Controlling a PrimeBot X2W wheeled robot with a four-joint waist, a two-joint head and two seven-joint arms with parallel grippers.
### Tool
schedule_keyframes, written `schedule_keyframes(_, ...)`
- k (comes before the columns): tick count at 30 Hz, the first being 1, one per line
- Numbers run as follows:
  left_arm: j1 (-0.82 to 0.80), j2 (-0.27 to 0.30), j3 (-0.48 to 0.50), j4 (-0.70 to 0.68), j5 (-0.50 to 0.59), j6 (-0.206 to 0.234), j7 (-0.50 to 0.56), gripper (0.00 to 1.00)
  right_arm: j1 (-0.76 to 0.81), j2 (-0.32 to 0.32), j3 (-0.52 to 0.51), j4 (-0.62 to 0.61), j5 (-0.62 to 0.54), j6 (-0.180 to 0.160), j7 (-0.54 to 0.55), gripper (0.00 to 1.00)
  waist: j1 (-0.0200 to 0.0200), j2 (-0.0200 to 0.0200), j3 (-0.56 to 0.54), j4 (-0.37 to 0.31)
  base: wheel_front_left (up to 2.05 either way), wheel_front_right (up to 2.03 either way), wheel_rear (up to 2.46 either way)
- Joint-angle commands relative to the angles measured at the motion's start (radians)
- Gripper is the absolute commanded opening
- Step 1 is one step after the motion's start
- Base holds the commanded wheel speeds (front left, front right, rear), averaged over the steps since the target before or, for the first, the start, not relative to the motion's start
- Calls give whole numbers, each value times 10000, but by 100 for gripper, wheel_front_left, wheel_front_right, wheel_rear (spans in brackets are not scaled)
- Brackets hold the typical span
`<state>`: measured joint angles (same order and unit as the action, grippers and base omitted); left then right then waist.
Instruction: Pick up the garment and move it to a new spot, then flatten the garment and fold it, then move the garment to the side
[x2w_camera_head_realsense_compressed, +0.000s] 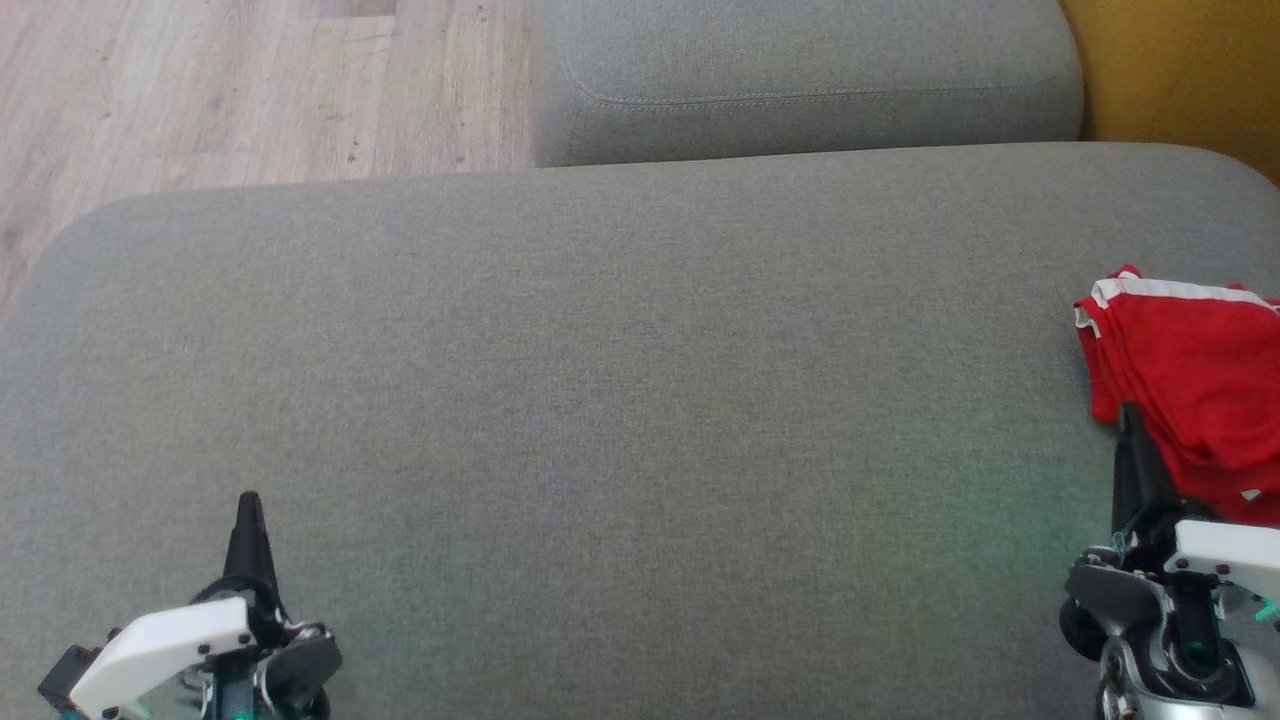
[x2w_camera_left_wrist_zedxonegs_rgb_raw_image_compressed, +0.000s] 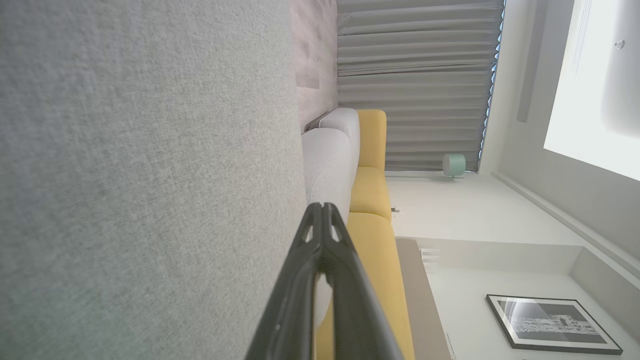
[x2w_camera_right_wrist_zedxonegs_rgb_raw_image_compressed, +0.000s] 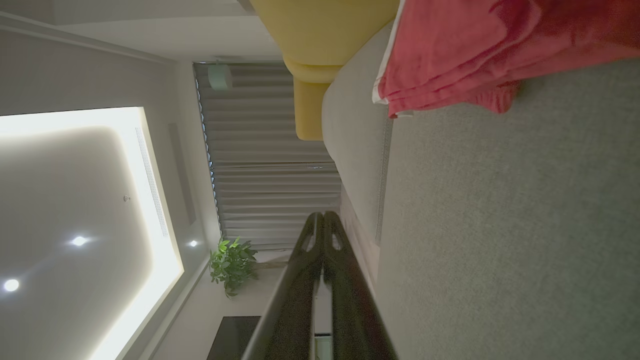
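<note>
Lying at the right edge of the head view, the red fabric garment with white trim (x2w_camera_head_realsense_compressed: 1190, 380) sits as a compact, layered stack on the broad grey woven seat cushion (x2w_camera_head_realsense_compressed: 600, 400), partly cut off by the frame. In the right wrist view its stacked edges (x2w_camera_right_wrist_zedxonegs_rgb_raw_image_compressed: 475, 55) show at the upper right, which suggests the fold is made and the bundle is already set off to the side. Just below it, at the lower right of the head view, the right gripper (x2w_camera_head_realsense_compressed: 1133, 440) has its two dark fingers pressed together with nothing between them; its tip overlaps the cloth's lower left corner there, yet the right wrist view shows the fingers (x2w_camera_right_wrist_zedxonegs_rgb_raw_image_compressed: 322, 225) apart from the fabric. At the lower left, the left gripper (x2w_camera_head_realsense_compressed: 248, 515) is likewise pinched closed and empty, well apart from the garment. Judging by this, picking up, flattening, folding and setting aside all look done, with little or nothing left.
</note>
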<state>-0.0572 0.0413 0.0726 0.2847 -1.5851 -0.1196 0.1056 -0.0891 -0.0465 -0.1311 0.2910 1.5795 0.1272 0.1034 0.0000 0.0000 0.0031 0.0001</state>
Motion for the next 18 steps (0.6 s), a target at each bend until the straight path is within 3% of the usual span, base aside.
schedule_keyframes(1, -509, 89, 410, -391, -237, -111, 75, 0, -188, -37, 172, -462, 290, 35, 98, 0, 0, 0, -1, -1, 0, 0, 0)
schedule_keyframes(18, -509, 89, 410, -392, -237, -111, 75, 0, -188, -37, 172, -462, 291, 35, 98, 0, 0, 0, -1, -1, 0, 0, 0)
